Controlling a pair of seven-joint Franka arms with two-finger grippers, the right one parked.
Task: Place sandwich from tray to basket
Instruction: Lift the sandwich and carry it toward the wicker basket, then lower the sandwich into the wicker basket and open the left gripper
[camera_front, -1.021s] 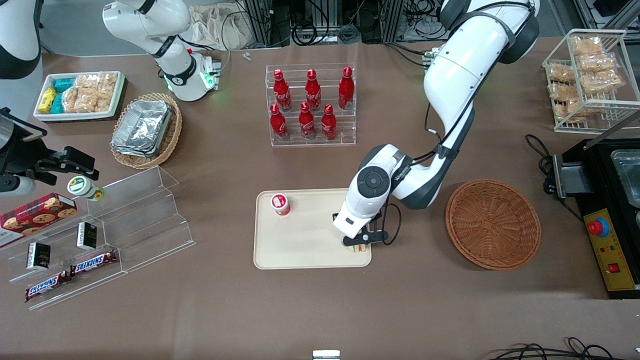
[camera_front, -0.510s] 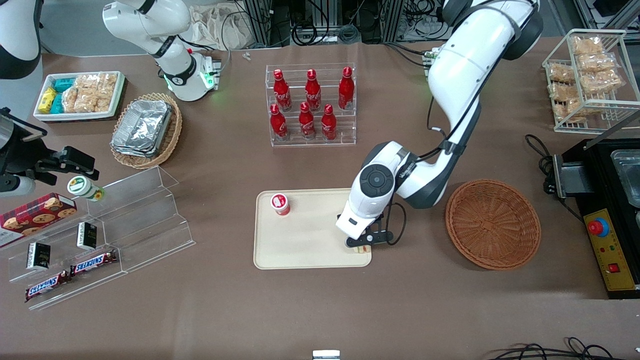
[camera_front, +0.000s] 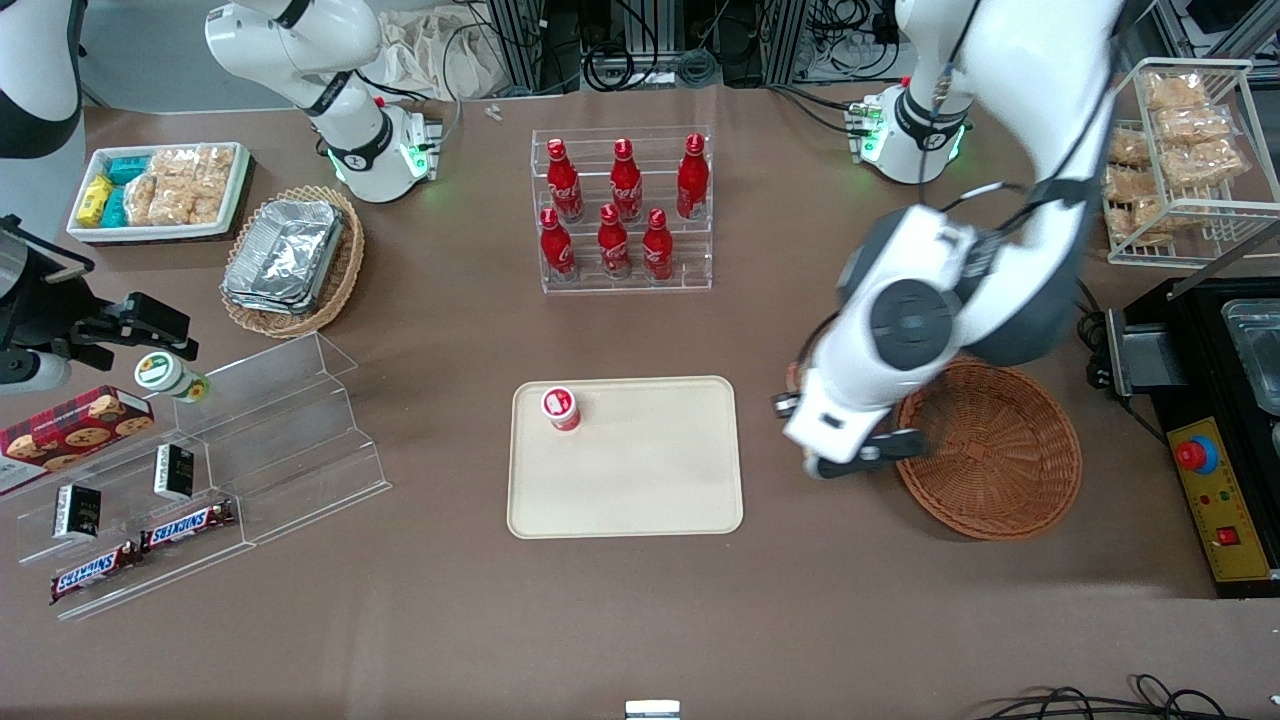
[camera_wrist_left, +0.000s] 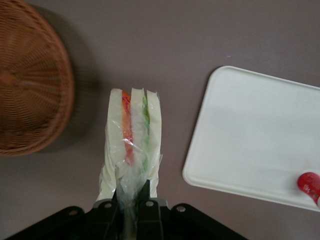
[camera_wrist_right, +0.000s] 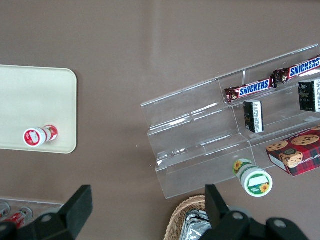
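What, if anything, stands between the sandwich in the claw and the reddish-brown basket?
Nothing visible stands in the way. The claw holds the sandwich by its wrapping above the table, beside the basket; the wrist view shows table surface between them.

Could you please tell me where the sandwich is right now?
In the left wrist view, the sandwich is held by the gripper above the table, between the tray and the basket.

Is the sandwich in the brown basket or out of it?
Out: in the left wrist view, the gripper holds the sandwich above the table, between the tray and the brown basket.
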